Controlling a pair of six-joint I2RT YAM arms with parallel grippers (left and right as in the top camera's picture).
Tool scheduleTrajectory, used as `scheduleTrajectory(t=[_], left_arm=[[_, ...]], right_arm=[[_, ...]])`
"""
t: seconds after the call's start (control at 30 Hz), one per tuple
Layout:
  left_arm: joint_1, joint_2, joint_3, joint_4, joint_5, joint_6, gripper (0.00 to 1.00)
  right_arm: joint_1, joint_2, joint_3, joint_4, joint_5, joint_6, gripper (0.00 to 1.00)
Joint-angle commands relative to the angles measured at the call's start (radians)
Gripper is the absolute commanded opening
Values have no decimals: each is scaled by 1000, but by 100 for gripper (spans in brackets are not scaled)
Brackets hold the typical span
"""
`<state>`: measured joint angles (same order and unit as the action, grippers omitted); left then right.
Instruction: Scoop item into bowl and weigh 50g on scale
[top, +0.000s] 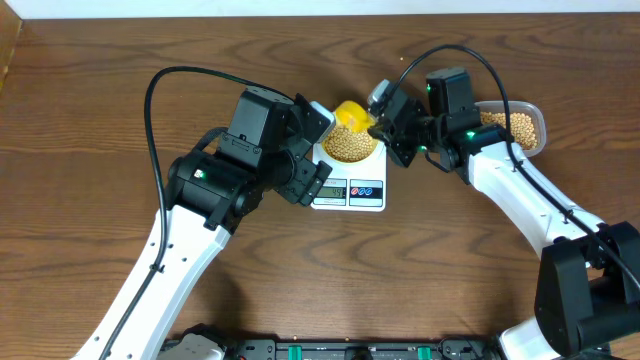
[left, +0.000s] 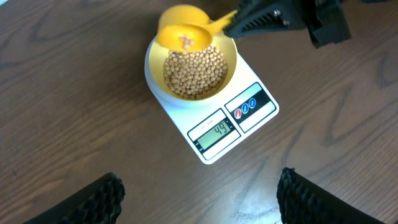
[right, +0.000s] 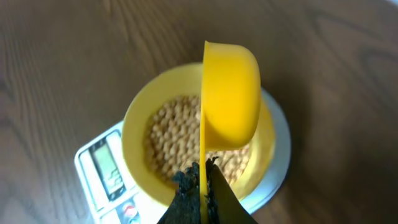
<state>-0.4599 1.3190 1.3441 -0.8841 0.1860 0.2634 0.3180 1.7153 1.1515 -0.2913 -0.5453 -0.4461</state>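
Now at the final top-up: your right gripper (right: 202, 193) is clamped on the handle of the yellow plastic measuring scoop (left: 183, 34), tipped over the small round yellow bowl (right: 132, 134) of tan beans (left: 194, 71), which sits on the white digital kitchen scale (left: 181, 119); its display (left: 216, 131) reads 49. Your left gripper (left: 200, 204) hangs with jaws spread wide, holding nothing. Next, probably: shake out a few beans only, then level the scoop

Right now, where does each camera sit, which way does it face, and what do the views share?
Overhead: above the table, facing straight down; both arms, scale, tub show.
Left wrist: over the scale, facing down; left gripper open, fingers at the bottom edge.
Right wrist: facing down along the scoop over the bowl; right gripper pinches its handle.
Shared: all three show bowl on scale.
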Motion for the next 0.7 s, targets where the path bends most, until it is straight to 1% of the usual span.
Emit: scheduleTrajectory(t=[0.0, 0.1, 0.67], left_arm=[[4, 1, 8, -2, 12, 9, 81], [4, 1, 8, -2, 12, 9, 81], [4, 1, 8, -2, 12, 9, 81]], right_arm=[[5, -25, 19, -11, -6, -13, 1], [5, -25, 19, 13, -7, -12, 1], [5, -25, 19, 11, -7, -12, 1]])
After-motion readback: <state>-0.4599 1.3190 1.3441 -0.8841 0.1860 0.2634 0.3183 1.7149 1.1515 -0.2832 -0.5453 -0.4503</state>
